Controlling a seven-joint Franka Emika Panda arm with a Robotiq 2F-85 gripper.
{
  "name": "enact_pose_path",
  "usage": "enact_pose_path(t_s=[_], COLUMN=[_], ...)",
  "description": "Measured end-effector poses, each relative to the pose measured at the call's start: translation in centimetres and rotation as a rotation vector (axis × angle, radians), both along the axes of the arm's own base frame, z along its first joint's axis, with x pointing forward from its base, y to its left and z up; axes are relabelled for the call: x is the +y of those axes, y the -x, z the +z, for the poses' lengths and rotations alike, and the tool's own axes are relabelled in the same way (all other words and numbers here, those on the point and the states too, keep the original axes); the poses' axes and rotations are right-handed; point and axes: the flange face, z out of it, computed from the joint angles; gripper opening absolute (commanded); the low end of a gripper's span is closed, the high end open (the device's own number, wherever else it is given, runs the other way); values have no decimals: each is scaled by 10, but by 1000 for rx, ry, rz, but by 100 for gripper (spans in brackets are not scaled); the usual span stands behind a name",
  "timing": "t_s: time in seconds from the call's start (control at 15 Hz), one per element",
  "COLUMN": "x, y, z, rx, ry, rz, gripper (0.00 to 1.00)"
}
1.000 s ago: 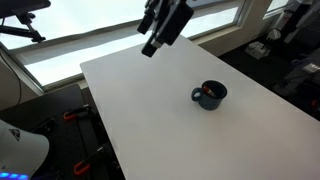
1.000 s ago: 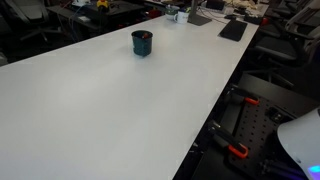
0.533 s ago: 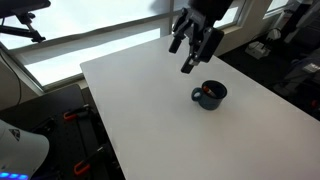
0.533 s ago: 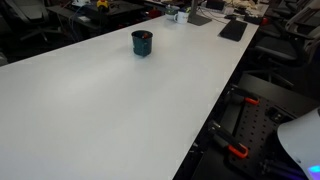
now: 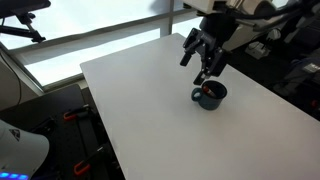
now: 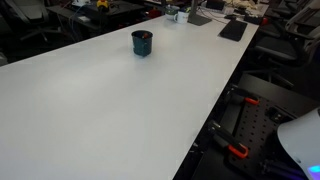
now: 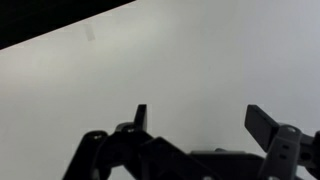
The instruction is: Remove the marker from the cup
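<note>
The cup (image 5: 209, 95) is a squat dark navy mug on the white table; a small reddish bit of the marker (image 5: 207, 92) shows inside its rim. It also stands far back in an exterior view (image 6: 142, 43), where the marker is just visible at the rim. My gripper (image 5: 203, 70) hangs open just above and behind the cup, fingers pointing down, holding nothing. In the wrist view the gripper (image 7: 198, 118) shows two spread fingers over bare white table; the cup is out of that view.
The white table (image 5: 150, 110) has its edges close at the left and front. Windows run behind it. Black equipment (image 5: 295, 50) stands beyond the far corner. Chairs, desks and a keyboard (image 6: 232, 30) sit past the table's end.
My gripper has moved from high above the table's back edge down and to the right, and now sits just above the cup. The cup has not moved.
</note>
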Motion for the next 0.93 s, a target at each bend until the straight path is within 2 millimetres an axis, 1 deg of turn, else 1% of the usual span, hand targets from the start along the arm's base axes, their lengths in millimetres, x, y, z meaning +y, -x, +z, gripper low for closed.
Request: enact_pose_path(t_s=[0.27,0.4,0.6,0.93], x=[0,1,-2,-11], y=[-1,-6,-22,-57], z=[-1,-3,-9,-23], rx=[0,-10,-47,-113], ry=[2,8,33,81], rz=[-3,-5,-24,-48], gripper=[100,100,100,100])
